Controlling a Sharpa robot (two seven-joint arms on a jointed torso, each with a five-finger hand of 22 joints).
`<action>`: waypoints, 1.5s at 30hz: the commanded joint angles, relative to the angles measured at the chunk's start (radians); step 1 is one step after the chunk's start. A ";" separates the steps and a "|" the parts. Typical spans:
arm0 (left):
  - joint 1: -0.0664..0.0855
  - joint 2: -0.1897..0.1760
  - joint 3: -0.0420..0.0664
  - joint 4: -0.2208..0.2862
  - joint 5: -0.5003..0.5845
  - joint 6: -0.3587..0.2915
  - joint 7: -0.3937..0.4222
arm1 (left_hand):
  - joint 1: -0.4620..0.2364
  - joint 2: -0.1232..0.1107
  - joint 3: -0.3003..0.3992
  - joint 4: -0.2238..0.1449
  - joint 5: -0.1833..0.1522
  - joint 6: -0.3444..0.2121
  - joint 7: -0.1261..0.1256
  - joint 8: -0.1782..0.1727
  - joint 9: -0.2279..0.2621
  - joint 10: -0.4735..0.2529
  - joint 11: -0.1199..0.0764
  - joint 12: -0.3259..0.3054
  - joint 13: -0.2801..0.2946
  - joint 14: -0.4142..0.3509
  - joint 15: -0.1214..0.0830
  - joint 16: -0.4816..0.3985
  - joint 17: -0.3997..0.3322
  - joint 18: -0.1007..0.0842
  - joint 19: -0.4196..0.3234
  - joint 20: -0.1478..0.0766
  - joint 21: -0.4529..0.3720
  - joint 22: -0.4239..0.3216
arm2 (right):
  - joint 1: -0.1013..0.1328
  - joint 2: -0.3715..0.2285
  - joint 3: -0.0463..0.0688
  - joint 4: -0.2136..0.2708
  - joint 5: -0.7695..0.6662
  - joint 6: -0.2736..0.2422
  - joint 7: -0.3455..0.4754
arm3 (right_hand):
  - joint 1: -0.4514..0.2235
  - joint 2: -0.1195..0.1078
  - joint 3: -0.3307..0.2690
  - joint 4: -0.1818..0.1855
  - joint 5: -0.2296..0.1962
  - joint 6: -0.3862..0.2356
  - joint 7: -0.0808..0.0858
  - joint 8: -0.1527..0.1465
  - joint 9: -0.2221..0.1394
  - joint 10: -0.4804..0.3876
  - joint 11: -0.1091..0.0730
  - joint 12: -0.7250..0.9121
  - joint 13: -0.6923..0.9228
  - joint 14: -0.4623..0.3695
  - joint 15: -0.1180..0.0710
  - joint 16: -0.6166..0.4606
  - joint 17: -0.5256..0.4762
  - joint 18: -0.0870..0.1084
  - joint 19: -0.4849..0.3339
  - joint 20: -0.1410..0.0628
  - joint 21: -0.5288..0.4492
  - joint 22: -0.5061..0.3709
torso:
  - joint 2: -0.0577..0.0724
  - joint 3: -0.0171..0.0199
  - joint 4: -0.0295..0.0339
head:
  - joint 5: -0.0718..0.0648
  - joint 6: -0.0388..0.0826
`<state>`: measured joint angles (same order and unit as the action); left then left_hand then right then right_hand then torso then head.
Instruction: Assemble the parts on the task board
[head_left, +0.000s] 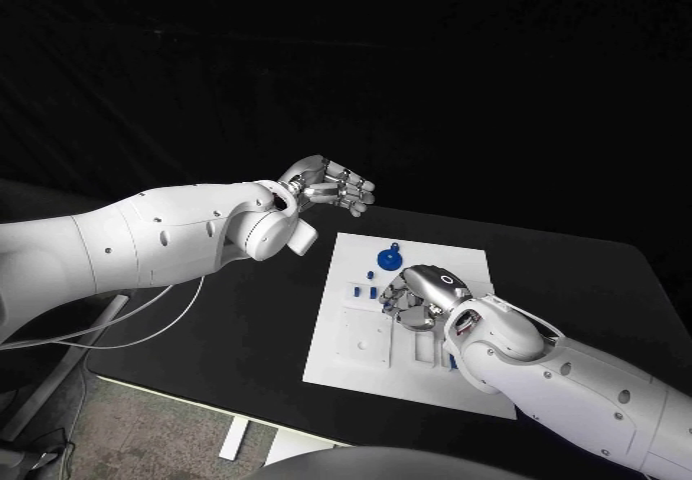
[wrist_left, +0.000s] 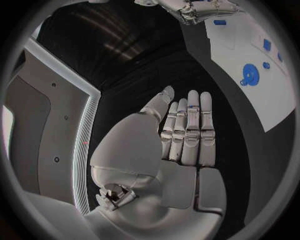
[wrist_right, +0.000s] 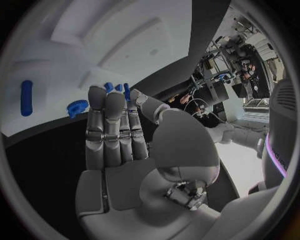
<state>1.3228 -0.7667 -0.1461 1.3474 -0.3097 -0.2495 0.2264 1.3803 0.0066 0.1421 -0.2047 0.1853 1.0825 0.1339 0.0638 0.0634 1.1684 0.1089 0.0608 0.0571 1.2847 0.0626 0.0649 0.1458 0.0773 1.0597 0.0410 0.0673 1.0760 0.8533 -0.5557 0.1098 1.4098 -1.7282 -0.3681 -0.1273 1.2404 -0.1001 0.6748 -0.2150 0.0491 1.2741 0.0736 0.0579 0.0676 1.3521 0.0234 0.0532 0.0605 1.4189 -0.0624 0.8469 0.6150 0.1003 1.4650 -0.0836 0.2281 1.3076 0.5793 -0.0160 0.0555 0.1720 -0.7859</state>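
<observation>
Hands over the black table (head_left: 577, 270), one off the board (head_left: 462, 255) and one above its middle.

Left hand (head_left: 329, 185) hangs beyond the board's far left corner, over the table, fingers (wrist_left: 190, 125) straight and side by side, holding nothing. On the board, a round blue part (head_left: 389, 258) lies near the far edge, and small blue parts (head_left: 364, 291) sit by the left edge, just left of the right hand (head_left: 418, 297). That hand hovers over the board's middle, palm down, fingers (wrist_right: 106, 125) stretched out together and holding a small blue part at their tips; a blue bar (wrist_right: 25, 97) and another blue piece (wrist_right: 77, 107) lie on the white plate beyond its fingertips.
</observation>
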 joint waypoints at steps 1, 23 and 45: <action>0.003 0.004 0.001 0.001 0.010 -0.002 0.012 | 0.008 0.005 -0.005 0.001 0.001 -0.003 0.002 0.000 0.000 -0.002 0.000 -0.002 0.000 0.009 0.001 -0.003 0.000 0.019 0.007 0.002 0.001 0.000 | -0.008 0.008 -0.008 -0.010 -0.057 0.010 0.006 | 0.006 0.005 0.001 -0.004 0.004 0.001 0.004 0.006 0.001 0.002 0.000 0.007 0.002 0.007 -0.003 -0.004 0.001 0.016 0.033 -0.004 0.006 0.014 | 0.000 0.0012 -0.0003 | 0.013 -0.006; 0.003 0.007 0.001 -0.001 0.010 0.009 0.011 | 0.009 0.006 -0.005 0.002 0.001 -0.001 0.001 0.000 0.000 -0.001 -0.001 -0.002 0.000 0.008 0.001 -0.003 0.000 0.019 0.006 0.002 0.001 -0.001 | -0.042 0.028 -0.026 -0.032 -0.102 0.000 -0.003 | 0.002 0.005 0.008 -0.010 0.004 0.002 0.003 0.006 0.001 0.003 0.000 0.007 0.002 0.011 -0.003 -0.006 0.002 0.016 0.035 -0.004 0.011 0.013 | 0.000 0.0017 -0.0020 | 0.051 -0.023; 0.003 0.005 0.001 -0.001 0.010 0.015 0.007 | 0.007 0.006 -0.006 0.006 0.000 -0.003 0.001 0.000 0.000 -0.001 -0.001 -0.002 0.000 0.008 0.001 -0.003 0.001 0.019 0.006 0.002 0.000 -0.005 | -0.052 0.045 -0.030 -0.062 -0.121 -0.005 -0.010 | 0.002 0.005 0.009 -0.011 0.004 0.002 0.003 0.006 0.001 0.004 0.000 0.007 0.002 0.011 -0.003 -0.007 0.002 0.016 0.035 -0.004 0.012 0.013 | -0.001 0.0009 -0.0024 | 0.063 -0.032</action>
<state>1.3244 -0.7627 -0.1462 1.3449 -0.3062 -0.2459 0.2254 1.3842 0.0105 0.1386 -0.2012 0.1853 1.0825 0.1339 0.0638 0.0634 1.1684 0.1089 0.0608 0.0571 1.2846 0.0626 0.0649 0.1458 0.0774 1.0596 0.0411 0.0673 1.0722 0.8029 -0.5119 0.0810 1.3494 -1.8310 -0.3721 -0.1342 1.2414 -0.0991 0.6802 -0.2238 0.0501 1.2725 0.0750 0.0597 0.0676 1.3502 0.0253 0.0537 0.0611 1.4242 -0.0677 0.8469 0.6156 0.1015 1.4668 -0.0817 0.2380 1.3074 0.5788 -0.0151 0.0536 0.2335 -0.8167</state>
